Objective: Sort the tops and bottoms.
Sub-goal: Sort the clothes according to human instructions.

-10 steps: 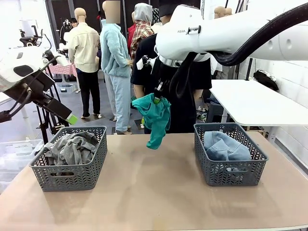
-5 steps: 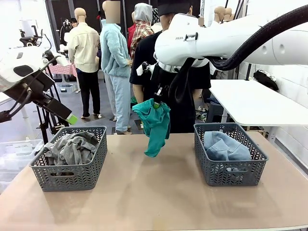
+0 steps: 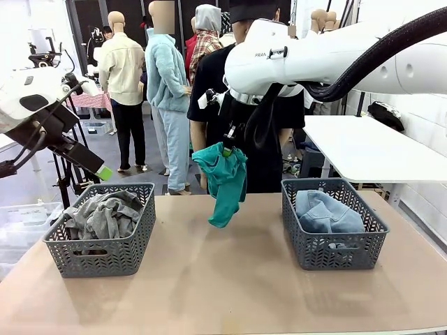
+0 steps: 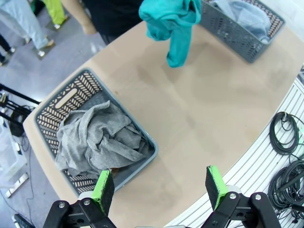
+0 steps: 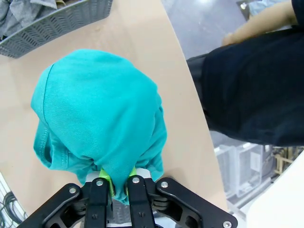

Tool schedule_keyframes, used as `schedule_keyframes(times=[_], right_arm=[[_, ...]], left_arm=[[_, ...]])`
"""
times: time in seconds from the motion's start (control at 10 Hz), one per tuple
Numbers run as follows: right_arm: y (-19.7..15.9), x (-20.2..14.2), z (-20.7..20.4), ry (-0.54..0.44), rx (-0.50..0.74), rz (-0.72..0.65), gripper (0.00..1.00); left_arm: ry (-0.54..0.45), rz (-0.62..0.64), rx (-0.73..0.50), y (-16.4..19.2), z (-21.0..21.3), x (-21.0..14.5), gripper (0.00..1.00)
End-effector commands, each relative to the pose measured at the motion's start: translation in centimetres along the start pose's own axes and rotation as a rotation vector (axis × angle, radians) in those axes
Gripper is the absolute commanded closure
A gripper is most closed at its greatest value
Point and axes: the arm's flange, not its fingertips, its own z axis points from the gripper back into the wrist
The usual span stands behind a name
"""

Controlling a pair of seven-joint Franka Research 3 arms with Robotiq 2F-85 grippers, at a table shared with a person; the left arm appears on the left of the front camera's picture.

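table (image 3: 230,293): tan top, carrying two grey baskets well apart, one on each side.
left basket (image 3: 105,255): holds a crumpled grey top (image 3: 105,213); room on the heap for more.
right basket (image 3: 334,248): holds the folded denim bottoms (image 3: 325,213); thick seams, likely the stiffest and heaviest piece here.
teal top (image 3: 225,181): hangs in the air over the table's far middle, between the baskets, touching neither; soft, light and limp, so it should drape and sway, and the trailing end may catch a basket rim.
right tool (image 5: 115,183): fingers together, pinching a bunched fold of the teal top; a bunch is the surest hold on such cloth.
left tool (image 4: 156,183): fingers wide apart, empty, above the left basket's near edge.
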Motion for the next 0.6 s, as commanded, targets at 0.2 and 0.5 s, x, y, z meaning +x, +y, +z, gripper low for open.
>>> schedule_keyframes(times=[0.2,0.5], right_arm=[[0.07,-0.04,0.34,-0.003,-0.002,-0.001,1.00],[0.07,-0.04,0.34,-0.003,-0.002,-0.001,1.00]], left_arm=[[-0.006,0.003,-0.010,0.14,0.05,-0.05,0.00],[-0.006,0.003,-0.010,0.14,0.05,-0.05,0.00]])
